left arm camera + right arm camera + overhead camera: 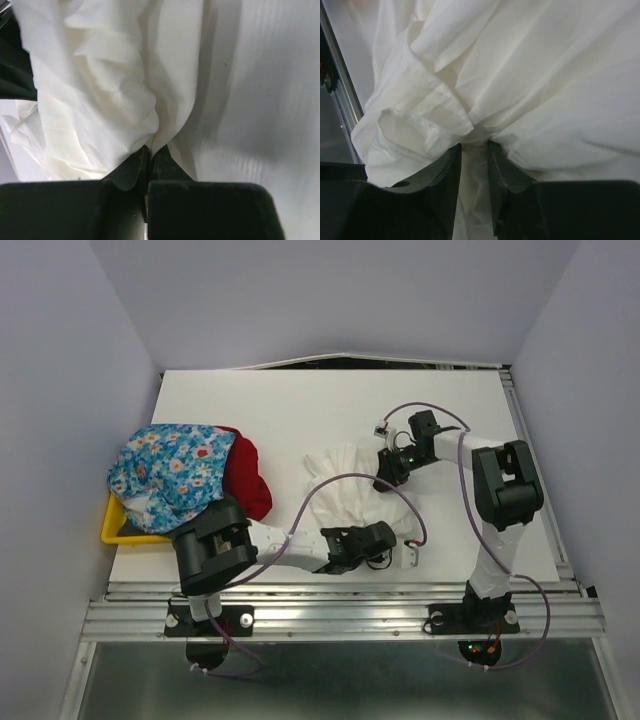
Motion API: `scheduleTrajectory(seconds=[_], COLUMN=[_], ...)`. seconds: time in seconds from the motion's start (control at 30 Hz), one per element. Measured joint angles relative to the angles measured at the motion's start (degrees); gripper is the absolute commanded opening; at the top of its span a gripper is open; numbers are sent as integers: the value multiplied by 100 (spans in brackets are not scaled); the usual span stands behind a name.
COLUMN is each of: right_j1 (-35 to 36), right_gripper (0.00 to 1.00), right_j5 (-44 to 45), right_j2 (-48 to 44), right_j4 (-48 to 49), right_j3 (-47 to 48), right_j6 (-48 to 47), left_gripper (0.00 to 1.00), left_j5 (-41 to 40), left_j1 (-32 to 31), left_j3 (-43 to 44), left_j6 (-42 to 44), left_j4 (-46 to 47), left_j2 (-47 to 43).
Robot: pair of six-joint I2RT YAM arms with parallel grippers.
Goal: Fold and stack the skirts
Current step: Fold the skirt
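The thin white skirt [350, 498] lies crumpled on the white table between both grippers. My left gripper [385, 532] is shut on its near edge; in the left wrist view the jaws [150, 150] pinch a fold of the white skirt [100, 100]. My right gripper [388, 480] is opening at its far right edge; in the right wrist view the jaws [474, 147] are parted around a bunch of the white skirt [520, 75]. The blue flower-print skirt [170, 470] lies heaped at the left over the red skirt [248, 475]. The dark grey dotted skirt is out of view.
A yellow plastic tray [112, 530] sticks out under the heaped skirts at the table's left edge. Purple cables [345, 480] loop over the white skirt and the right arm. A metal rail [350, 610] runs along the near edge.
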Motion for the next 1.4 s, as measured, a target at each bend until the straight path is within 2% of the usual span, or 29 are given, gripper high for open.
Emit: scheduleTrajectory(seconds=[0.03,0.13,0.23,0.37,0.53,0.7,0.83,0.93,1.1,1.23,1.4], right_j1=[24,28,15,-9,-57,-94,-50,28,190,245,251], right_gripper=[44,57,61,61,51,39,23,17,13,13,13], right_j5=[31,81,190,387,474,227,-221,-376,-737,-848,-879], right_j2=[-216,-516,-551,-160,743,1617,1478,1368,1182,1134,1132], right_j4=[-103,-262,-313,-234,-92,-452,-645,-780,-1012,-1220,-1370], right_j3=[-92,63,713,2002,2743,2677,2232,1950,1355,1204,1187], right_j6=[-7,52,173,278,289,129,-76,-260,-542,-774,-960], left_gripper=[0,0,0,0,0,0,0,0,0,0,0], left_j5=[153,656,1095,1663,2098,2378,2686,3045,3508,3976,4636], left_j1=[-2,-20,-39,-46,-63,-15,195,645,1471,2070,2625], left_j3=[0,0,0,7,11,258,662,1161,1952,2538,2835], left_j6=[-76,-275,-444,-704,-1001,-1246,-1373,-1473,-1541,-1537,-1537], left_j4=[-151,-485,-772,-1169,-1578,-1996,-2282,-2540,-2771,-2907,-3093], left_j2=[-188,-667,-1082,-1353,-1364,-1364,-1364,-1351,-1075,-518,223])
